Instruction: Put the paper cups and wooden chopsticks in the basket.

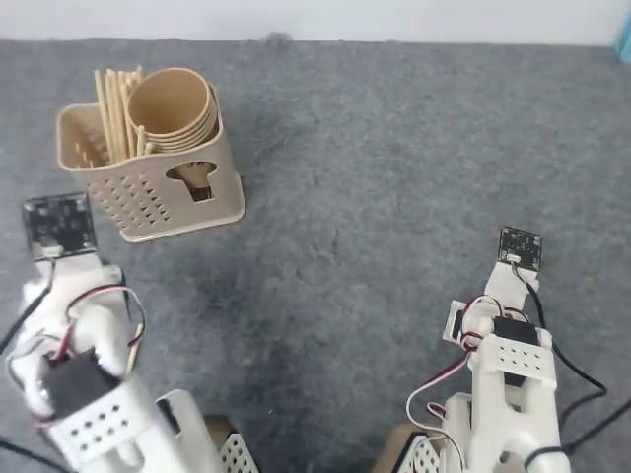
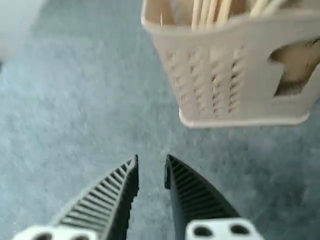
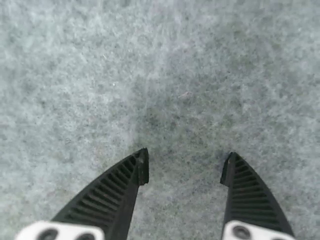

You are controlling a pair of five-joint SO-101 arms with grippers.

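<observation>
Far left: beige perforated plastic basket [image 1: 148,202] holds stacked brown paper cups [image 1: 175,106] & wooden chopsticks [image 1: 113,108]. Near it, left gripper [image 2: 150,167] slightly parted, empty; right gripper [image 3: 186,167] wide apart, empty. Judged: loading done; next, park arms.

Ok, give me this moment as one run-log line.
cups: stacked in basket | chopsticks: in basket | left gripper: slightly open, empty, facing basket | right gripper: open, empty | task: looks done
</observation>
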